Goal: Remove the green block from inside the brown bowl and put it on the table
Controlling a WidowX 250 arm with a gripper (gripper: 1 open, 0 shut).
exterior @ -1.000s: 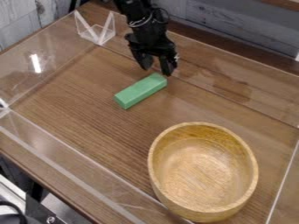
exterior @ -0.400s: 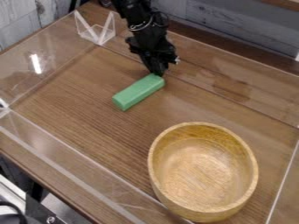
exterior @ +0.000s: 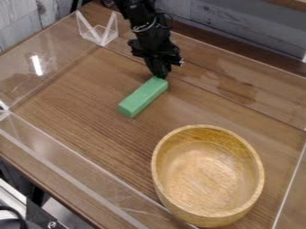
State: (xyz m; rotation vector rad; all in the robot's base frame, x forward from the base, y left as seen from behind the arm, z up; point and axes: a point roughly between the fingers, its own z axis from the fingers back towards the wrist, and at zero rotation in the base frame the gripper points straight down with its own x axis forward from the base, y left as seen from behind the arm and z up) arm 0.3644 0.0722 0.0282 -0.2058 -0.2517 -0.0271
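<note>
Counter (exterior: pixel 84 98): carries everything; the goal spot for the block.
Brown bowl (exterior: pixel 208 174): empty, nothing left inside.
Green block (exterior: pixel 143 96): lying flat on the counter, well apart from the bowl.
Hand (exterior: pixel 162 68): closed on nothing, tips just above the block's far end.
Progress: looks essentially finished.

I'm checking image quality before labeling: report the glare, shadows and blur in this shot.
Camera view: white glare streaks on the clear acrylic wall at left and faint reflections along the near wall; soft, even light, with only a slight shadow beside the green block on the table; the brown bowl is fairly sharp; the dark hand lacks detail, the whole frame low-resolution.
</note>
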